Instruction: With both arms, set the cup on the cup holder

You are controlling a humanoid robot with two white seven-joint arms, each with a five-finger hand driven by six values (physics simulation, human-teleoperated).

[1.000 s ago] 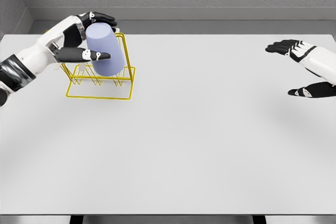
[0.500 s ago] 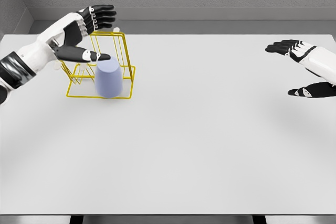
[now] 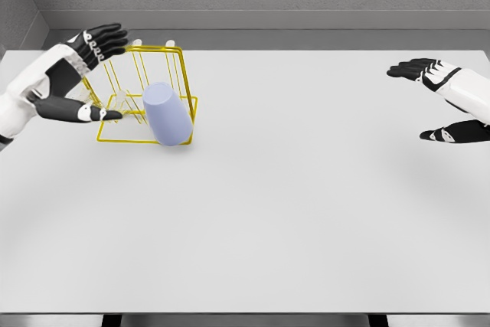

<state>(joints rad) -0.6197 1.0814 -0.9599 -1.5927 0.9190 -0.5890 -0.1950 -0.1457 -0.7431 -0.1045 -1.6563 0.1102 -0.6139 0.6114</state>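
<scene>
Now cup [image 3: 167, 115] leans at holder's [image 3: 145, 96] front edge; both hands' fingers released.

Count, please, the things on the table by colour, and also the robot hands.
Lavender cup: 1
Yellow wire cup holder: 1
White and black robot hands: 2, the left hand and the right hand, both open
Total: 4 things, above the white table
</scene>
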